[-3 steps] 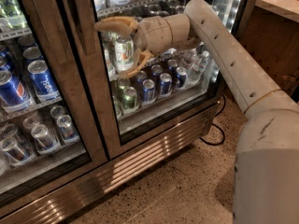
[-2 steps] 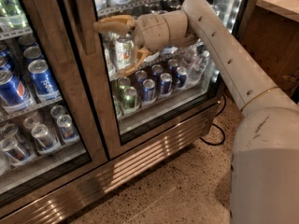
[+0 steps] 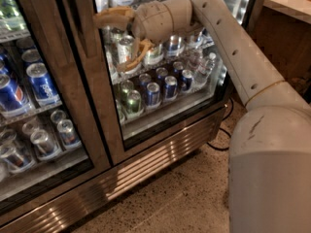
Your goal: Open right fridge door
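The fridge [image 3: 146, 165] fills the left and middle of the camera view, with its ribbed steel grille along the bottom. Cans on wire shelves show through the glass of the right fridge door [image 3: 99, 110], which has a steel frame. My gripper [image 3: 110, 42] hangs at the top of the view, in front of that glass and just right of the door's left upright. It is open: one tan finger [image 3: 112, 17] reaches left above, the other [image 3: 136, 56] curves down below, and something is most likely between them. From here the door looks flush with the fridge.
The left glass door [image 3: 29, 89] shows blue Pepsi cans. My white arm [image 3: 243, 67] and its base [image 3: 272, 174] take up the right side. A dark cable [image 3: 221, 132] lies on the speckled floor [image 3: 170, 203] by the fridge corner. A wooden counter [image 3: 286, 38] stands at the far right.
My gripper has edged a little left and up across the glass, towards the right door's left upright. The door itself has not visibly moved.
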Robot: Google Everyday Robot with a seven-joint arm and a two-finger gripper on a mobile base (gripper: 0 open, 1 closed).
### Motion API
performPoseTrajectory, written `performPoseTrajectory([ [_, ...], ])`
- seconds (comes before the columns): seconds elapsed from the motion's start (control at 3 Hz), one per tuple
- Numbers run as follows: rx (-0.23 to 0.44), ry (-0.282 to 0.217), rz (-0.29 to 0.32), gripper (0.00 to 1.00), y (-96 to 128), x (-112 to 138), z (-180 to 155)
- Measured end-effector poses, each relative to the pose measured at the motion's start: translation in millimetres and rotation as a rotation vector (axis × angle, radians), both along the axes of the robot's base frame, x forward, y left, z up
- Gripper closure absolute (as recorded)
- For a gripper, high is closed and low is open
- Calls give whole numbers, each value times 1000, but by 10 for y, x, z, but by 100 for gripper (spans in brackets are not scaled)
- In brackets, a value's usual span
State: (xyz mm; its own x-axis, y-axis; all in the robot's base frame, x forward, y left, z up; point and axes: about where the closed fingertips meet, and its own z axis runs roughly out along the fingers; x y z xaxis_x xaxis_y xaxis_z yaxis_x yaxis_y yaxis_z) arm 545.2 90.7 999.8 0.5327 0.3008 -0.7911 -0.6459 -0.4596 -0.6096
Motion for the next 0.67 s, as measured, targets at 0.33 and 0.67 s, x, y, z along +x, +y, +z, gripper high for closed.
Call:
performPoseTrajectory([
  [0.33, 0, 0, 0, 24, -35, -19, 0],
  [0.67, -17, 1, 12, 22, -31, -34, 12],
])
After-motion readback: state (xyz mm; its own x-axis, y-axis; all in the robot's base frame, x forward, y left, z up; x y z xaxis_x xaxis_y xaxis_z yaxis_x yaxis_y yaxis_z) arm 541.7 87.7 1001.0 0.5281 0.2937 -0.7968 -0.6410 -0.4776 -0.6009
